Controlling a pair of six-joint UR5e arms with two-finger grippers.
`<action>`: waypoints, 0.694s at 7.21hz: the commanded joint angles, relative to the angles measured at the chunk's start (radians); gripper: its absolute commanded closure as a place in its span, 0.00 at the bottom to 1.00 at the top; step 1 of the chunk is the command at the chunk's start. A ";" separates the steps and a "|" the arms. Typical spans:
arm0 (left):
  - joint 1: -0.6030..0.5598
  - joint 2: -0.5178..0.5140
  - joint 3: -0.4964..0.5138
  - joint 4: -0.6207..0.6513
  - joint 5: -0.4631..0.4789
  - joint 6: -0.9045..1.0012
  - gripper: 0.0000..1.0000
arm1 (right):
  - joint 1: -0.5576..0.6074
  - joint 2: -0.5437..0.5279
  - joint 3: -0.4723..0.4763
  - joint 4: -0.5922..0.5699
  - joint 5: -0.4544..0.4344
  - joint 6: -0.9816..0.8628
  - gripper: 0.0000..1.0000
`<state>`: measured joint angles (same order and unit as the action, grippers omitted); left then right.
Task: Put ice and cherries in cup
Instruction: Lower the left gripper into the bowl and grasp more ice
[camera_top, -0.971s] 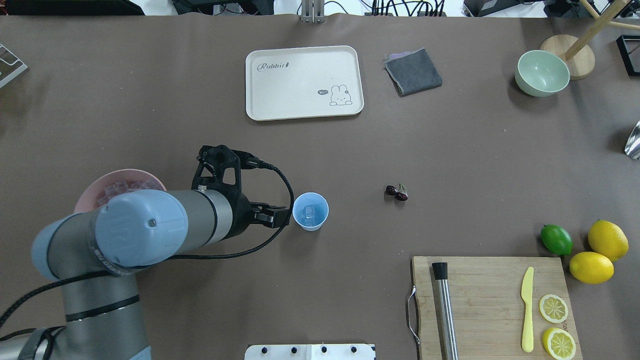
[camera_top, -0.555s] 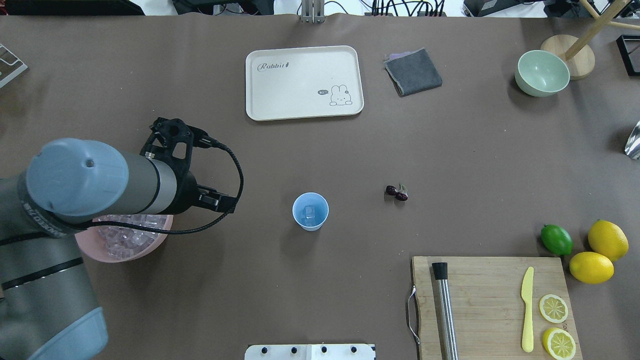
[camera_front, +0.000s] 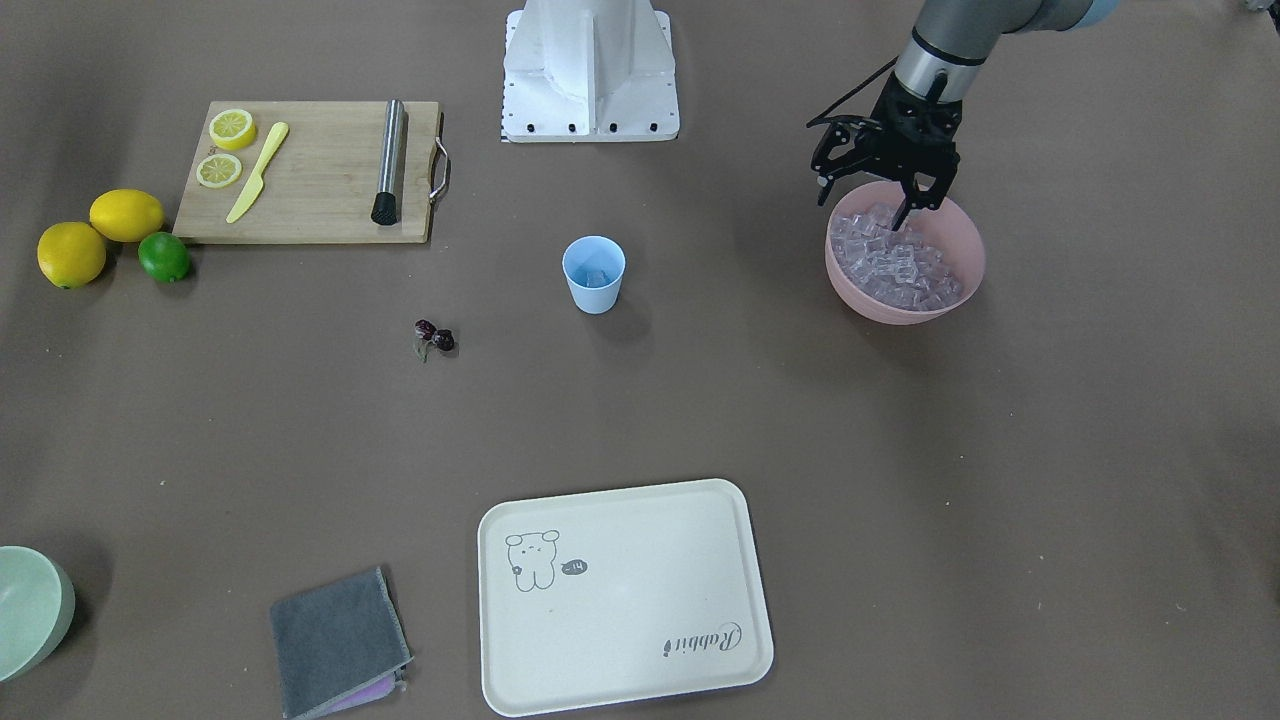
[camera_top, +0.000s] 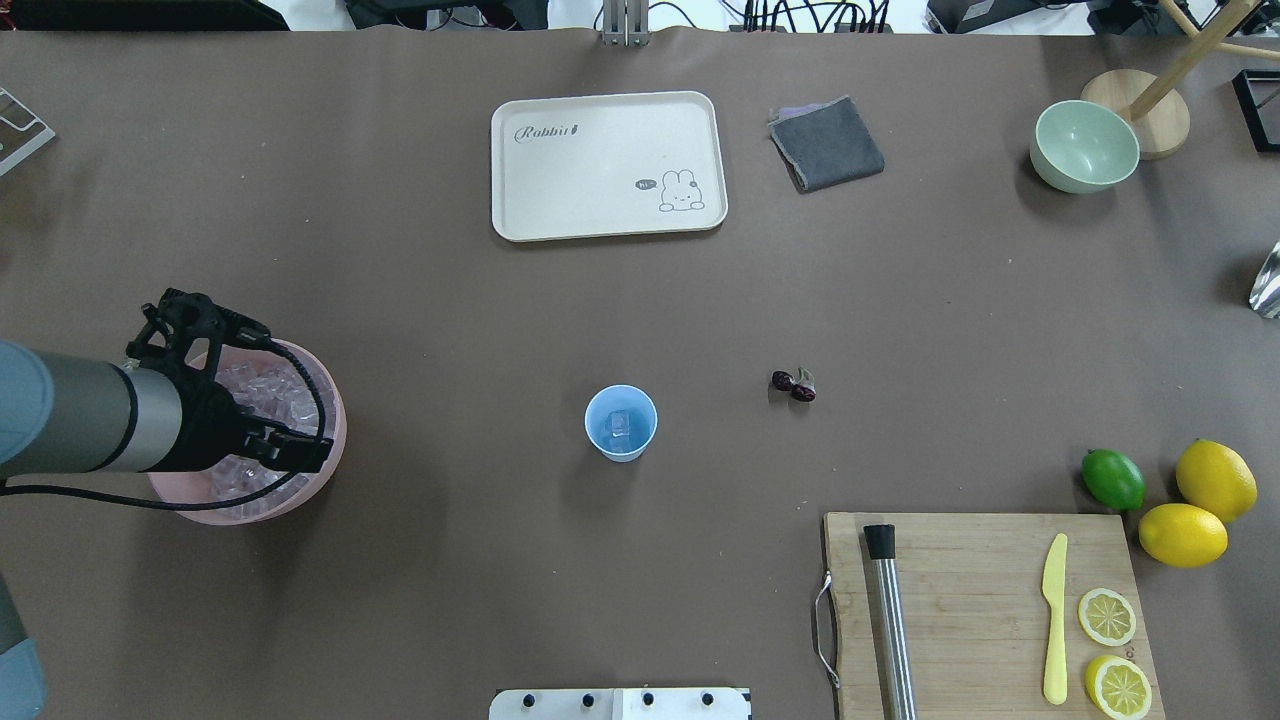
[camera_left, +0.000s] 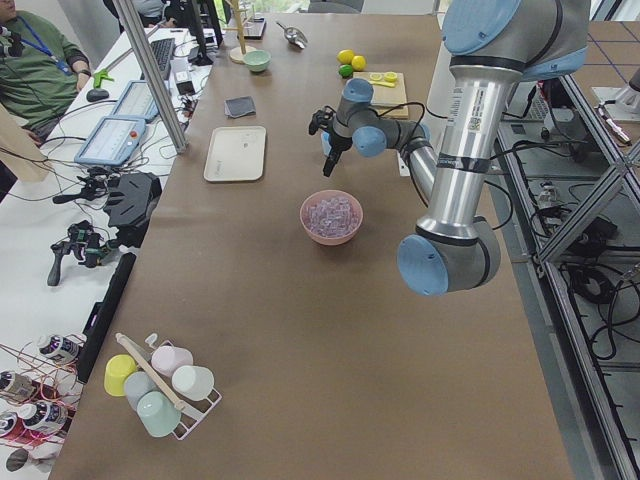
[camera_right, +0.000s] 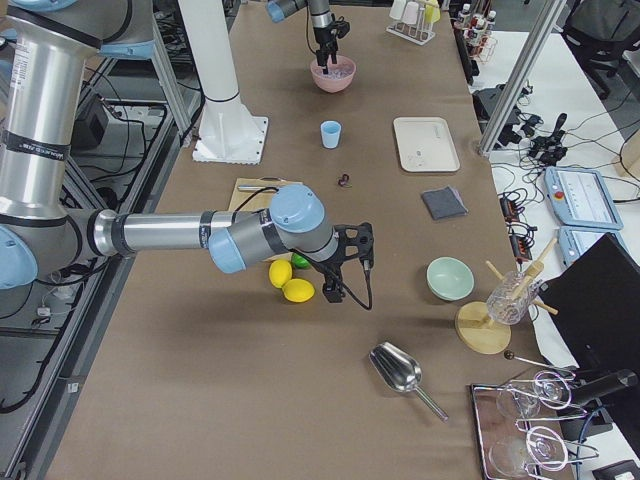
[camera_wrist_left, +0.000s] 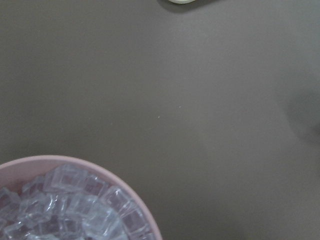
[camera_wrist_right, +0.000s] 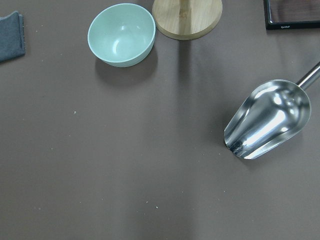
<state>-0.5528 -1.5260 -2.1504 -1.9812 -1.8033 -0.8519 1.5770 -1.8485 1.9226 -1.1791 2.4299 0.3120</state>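
the left arm (camera_left: 470, 110) and right arm (camera_right: 160, 233) are silver-grey tubes with pale blue rounded joint caps; black lettering marks the left's upright tube. the left tool (camera_front: 915, 208) and right tool (camera_right: 330, 290) are black. a black cable (camera_top: 60, 491) runs along the left wrist; the white pedestal (camera_front: 590, 60) has dark screws.

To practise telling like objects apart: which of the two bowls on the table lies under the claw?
The pink bowl, full of ice, beneath the left claw. The pale green bowl stands empty, with no claw above it.
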 joint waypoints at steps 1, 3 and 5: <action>-0.013 0.119 0.033 -0.149 -0.010 0.017 0.05 | 0.000 -0.001 0.001 0.013 0.000 -0.001 0.00; -0.009 0.122 0.089 -0.235 -0.008 0.005 0.36 | 0.000 -0.001 0.001 0.013 0.000 -0.001 0.00; 0.002 0.110 0.083 -0.237 -0.008 -0.022 0.36 | 0.000 -0.001 0.001 0.013 -0.002 -0.001 0.00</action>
<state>-0.5565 -1.4081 -2.0684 -2.2117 -1.8118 -0.8553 1.5769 -1.8499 1.9236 -1.1659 2.4288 0.3114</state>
